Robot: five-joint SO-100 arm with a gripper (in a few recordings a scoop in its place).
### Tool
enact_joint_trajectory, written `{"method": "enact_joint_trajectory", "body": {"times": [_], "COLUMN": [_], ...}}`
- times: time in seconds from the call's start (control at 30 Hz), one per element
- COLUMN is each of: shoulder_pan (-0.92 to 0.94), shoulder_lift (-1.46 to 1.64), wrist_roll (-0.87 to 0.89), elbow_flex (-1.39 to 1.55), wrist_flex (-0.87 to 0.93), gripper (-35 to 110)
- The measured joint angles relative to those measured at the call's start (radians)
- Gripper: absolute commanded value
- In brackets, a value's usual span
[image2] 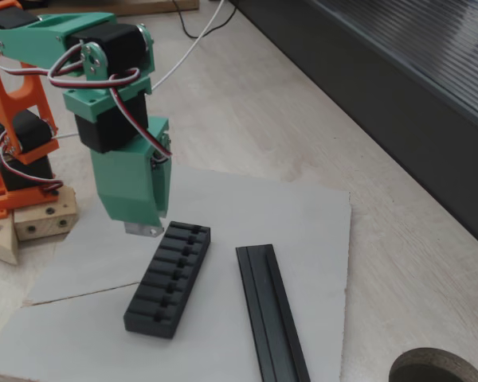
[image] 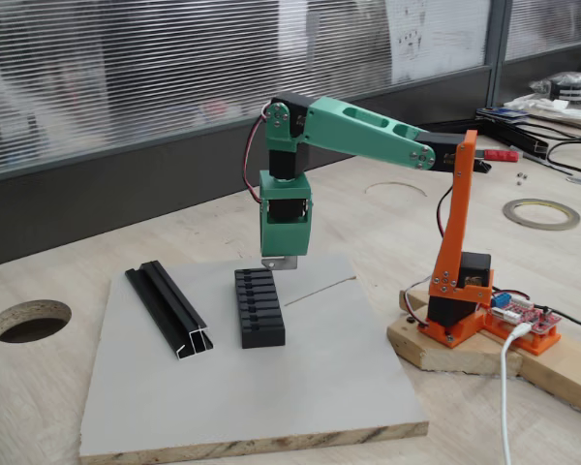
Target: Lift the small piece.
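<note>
The small piece [image: 280, 262], silvery and flat, appears pinched at the tip of the green gripper [image: 282, 254], its jaws closed narrowly on it. It hangs apparently just clear of the grey board [image: 320, 387], beside the far end of the black ribbed block [image: 259, 308].

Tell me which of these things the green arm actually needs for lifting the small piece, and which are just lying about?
Part of the job:
- small piece, silvery, at the gripper's tip
- gripper, closed on it, just above the grey board

Just lying about:
- black ribbed block
- long black rail
- tape ring and cables on the far table
</note>
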Motion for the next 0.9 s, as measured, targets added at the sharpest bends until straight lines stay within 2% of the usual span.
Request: {"method": "enact_joint_trajectory", "body": {"times": [0.3,0.9], "shoulder_pan": [0.008,-0.002], "shoulder_lift": [0.002,0.002], "wrist_roll": [0.0,0.0], "elbow_flex": [-0.11,-0.114], "wrist_flex": [0.0,0.0], "gripper": [8,8]}}
